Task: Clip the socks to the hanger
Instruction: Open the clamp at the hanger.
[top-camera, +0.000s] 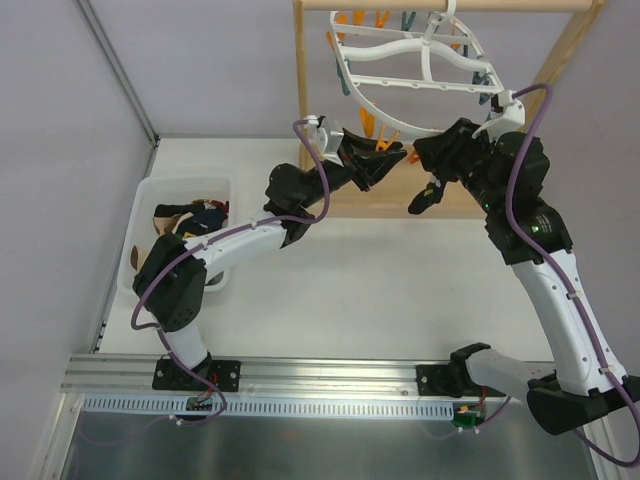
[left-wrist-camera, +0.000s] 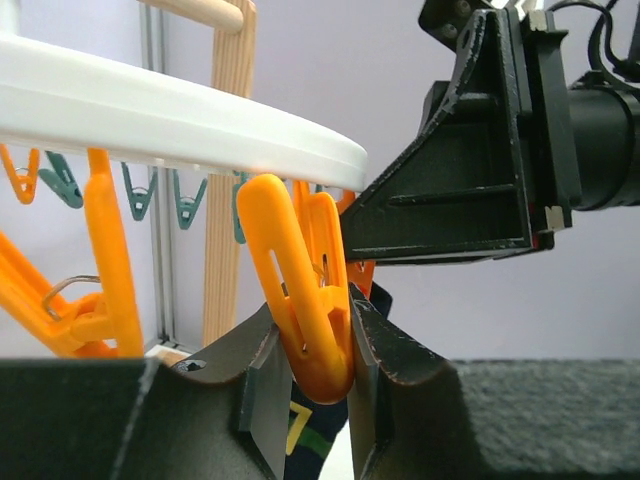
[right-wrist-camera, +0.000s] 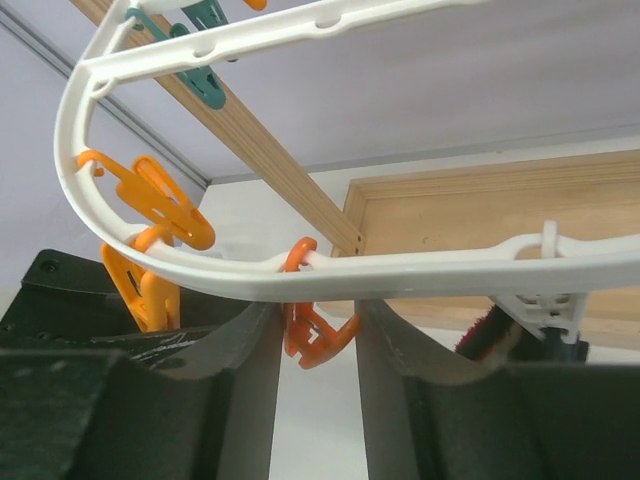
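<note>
On the table (top-camera: 380, 290), at the left side, a white bin (top-camera: 182, 184) holds a heap of socks (top-camera: 195, 218), dark ones and tan ones mixed up. Farther back, both arms reach up to the hanger (left-wrist-camera: 180, 115). The left gripper (left-wrist-camera: 312, 350) is pressed together on an orange peg (left-wrist-camera: 300, 270). This peg hangs from the white rim with its long side going up and down, a bit tilted. Just under it, between the fingers, a dark sock (left-wrist-camera: 312, 442) with yellow and green marks points down, and most of it is hidden. The right gripper (right-wrist-camera: 318, 312) is only partly open, with a second orange peg (right-wrist-camera: 318, 342) in the gap below the rim. The hanger is a white oval, and from above its long side runs left to right. It hangs from the top bar of a wooden stand (top-camera: 299, 70) at the back.
</note>
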